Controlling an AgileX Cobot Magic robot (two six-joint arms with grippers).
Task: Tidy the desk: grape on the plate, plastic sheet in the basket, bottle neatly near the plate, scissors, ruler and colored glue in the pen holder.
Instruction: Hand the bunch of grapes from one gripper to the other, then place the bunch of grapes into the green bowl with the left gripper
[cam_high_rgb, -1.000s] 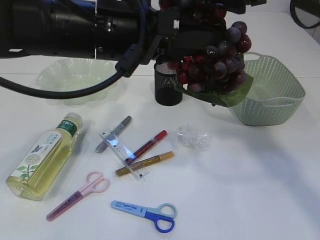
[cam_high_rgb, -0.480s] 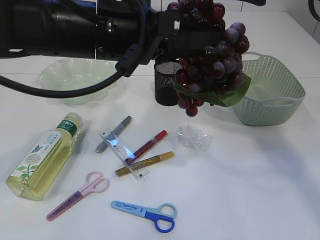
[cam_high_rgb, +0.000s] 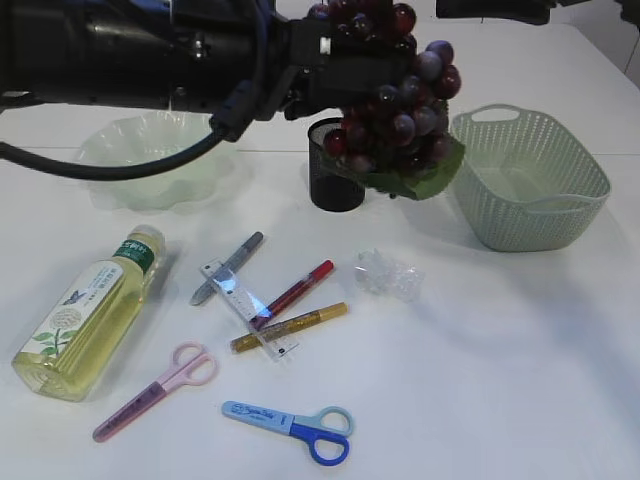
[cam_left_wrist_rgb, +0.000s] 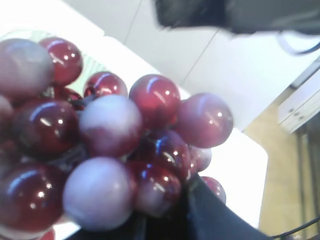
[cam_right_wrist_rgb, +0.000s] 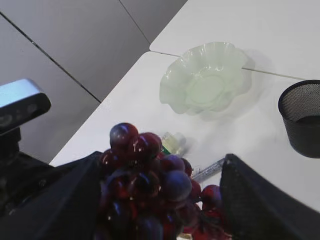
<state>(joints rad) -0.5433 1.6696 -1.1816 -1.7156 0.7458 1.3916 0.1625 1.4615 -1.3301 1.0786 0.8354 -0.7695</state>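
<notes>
Leave alone, at the front of the desk, the blue scissors and pink scissors, lying flat and apart. Pass over the bottle on its side at left, then the ruler laid across the glue pens, and the crumpled plastic sheet just right of them.

Look higher: left gripper pinched on the grape bunch, hanging in the air in front of the pen holder, between plate and basket, touching neither.

Carry leftward, above the pen holder's rim, to avoid clipping it with the dangling leaf. Stop over the plate's middle, lower until resting in the hollow, and only then release.

Keep the right gripper, spread wide and apparently empty, high and clear of the bunch beneath.
</notes>
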